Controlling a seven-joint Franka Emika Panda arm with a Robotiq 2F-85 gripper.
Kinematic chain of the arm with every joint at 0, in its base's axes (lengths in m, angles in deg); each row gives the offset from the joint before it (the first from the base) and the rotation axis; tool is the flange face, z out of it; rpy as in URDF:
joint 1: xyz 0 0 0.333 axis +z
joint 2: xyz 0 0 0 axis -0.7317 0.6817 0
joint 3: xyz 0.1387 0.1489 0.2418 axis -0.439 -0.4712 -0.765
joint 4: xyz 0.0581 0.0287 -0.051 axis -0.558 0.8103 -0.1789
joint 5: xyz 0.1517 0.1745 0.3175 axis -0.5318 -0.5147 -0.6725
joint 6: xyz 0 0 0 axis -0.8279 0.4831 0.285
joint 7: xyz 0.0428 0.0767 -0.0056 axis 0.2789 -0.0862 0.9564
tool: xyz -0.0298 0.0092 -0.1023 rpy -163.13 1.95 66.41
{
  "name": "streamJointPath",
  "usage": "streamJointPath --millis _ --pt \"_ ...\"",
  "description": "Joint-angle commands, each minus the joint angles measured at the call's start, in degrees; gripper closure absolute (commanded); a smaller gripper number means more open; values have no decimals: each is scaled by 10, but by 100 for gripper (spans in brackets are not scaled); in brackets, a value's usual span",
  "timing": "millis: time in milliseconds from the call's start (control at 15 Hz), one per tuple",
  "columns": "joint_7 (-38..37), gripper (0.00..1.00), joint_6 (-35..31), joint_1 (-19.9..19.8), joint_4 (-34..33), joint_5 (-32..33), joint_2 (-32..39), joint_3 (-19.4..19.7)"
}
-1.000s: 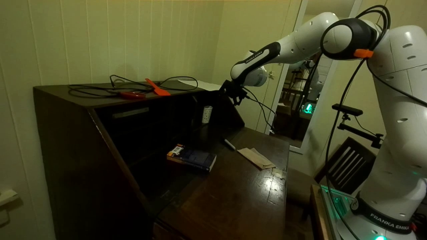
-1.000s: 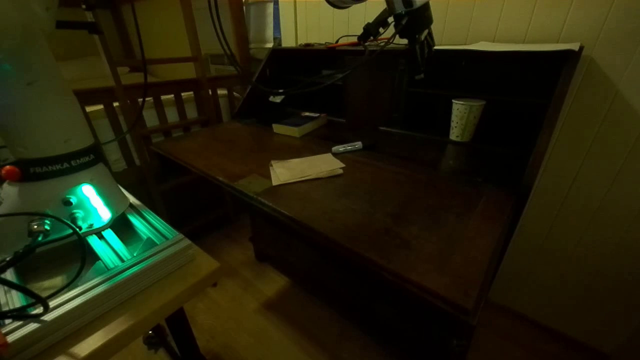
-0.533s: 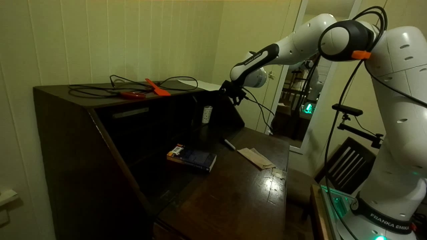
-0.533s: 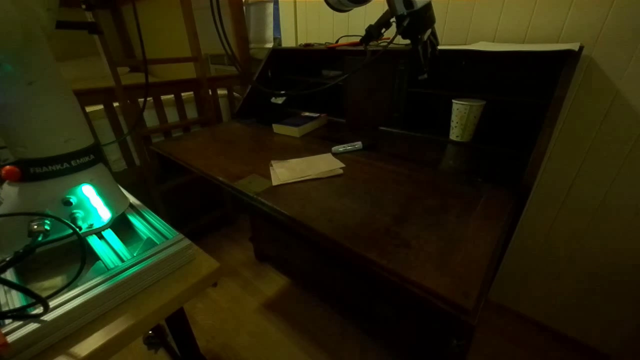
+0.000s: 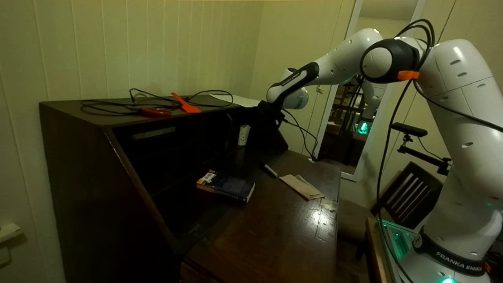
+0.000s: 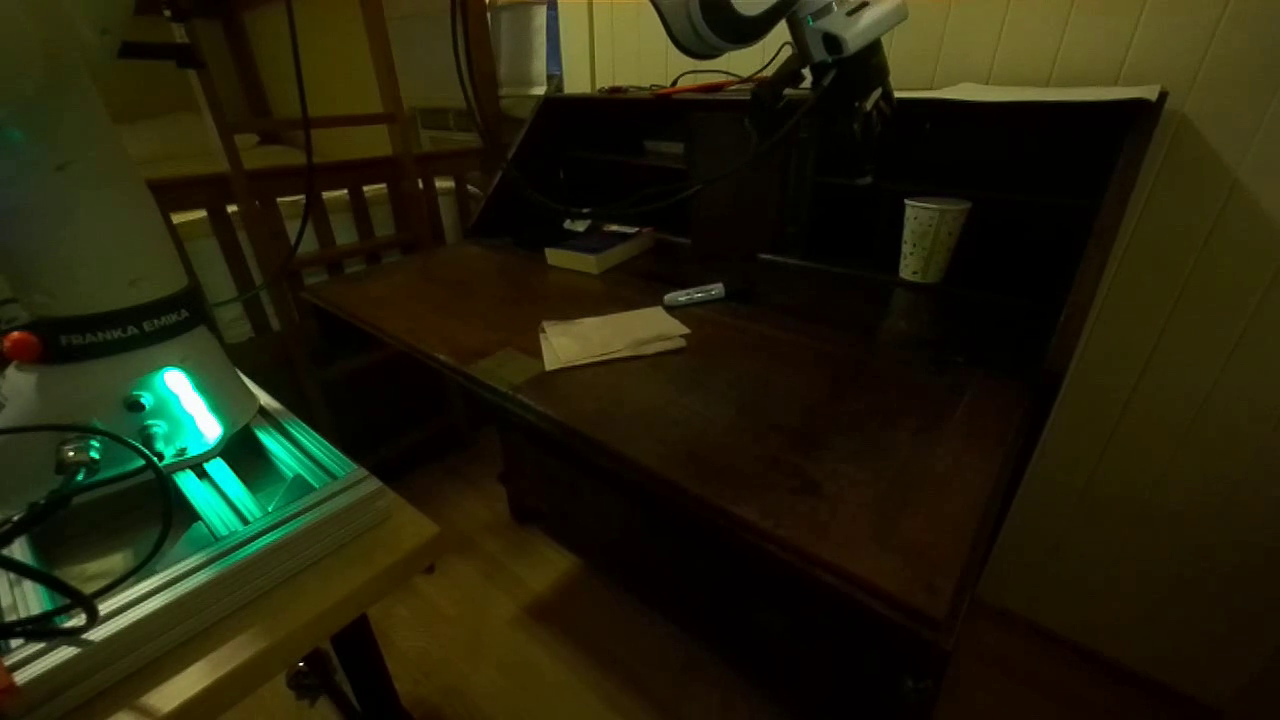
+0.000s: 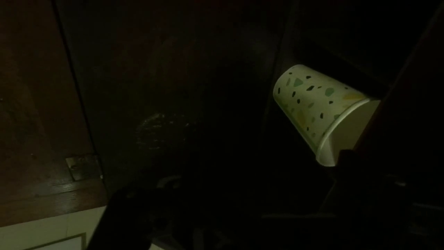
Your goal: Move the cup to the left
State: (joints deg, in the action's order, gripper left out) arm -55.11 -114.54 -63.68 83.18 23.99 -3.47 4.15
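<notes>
Panelled walls surround a dark wooden desk in dim, yellowish light. At its back stands the cup, white with dark and green flecks, upright in both exterior views; shadow hides whether it is inside or just before the end bay. My gripper has dipped since half a second ago and is nearer the cup, which itself hasn't budged. Dark as they are, my fingers look well apart in the wrist view, with nothing I can make out between them. So I take this as the approach: no hold yet, no leftward move made. The cup lies off to one side in that view, so I judge I must shift across before gripping, and lightly, since it looks like thin paper.

Further out on the desk lie a marker, a folded paper and a dark blue book, all apart from the cup. A red spatula lies up on top. Beyond are a mirror and a slatted chair.
</notes>
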Motion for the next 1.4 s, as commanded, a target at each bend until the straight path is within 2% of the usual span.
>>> streamJointPath --millis 0,400,1333 --pt "-18 0 -6 -12 -68 -10 53 -1" --pt "-42 0 0 -28 -138 -14 112 -5" --pt "-38 0 19 -79 -274 -26 197 -46"
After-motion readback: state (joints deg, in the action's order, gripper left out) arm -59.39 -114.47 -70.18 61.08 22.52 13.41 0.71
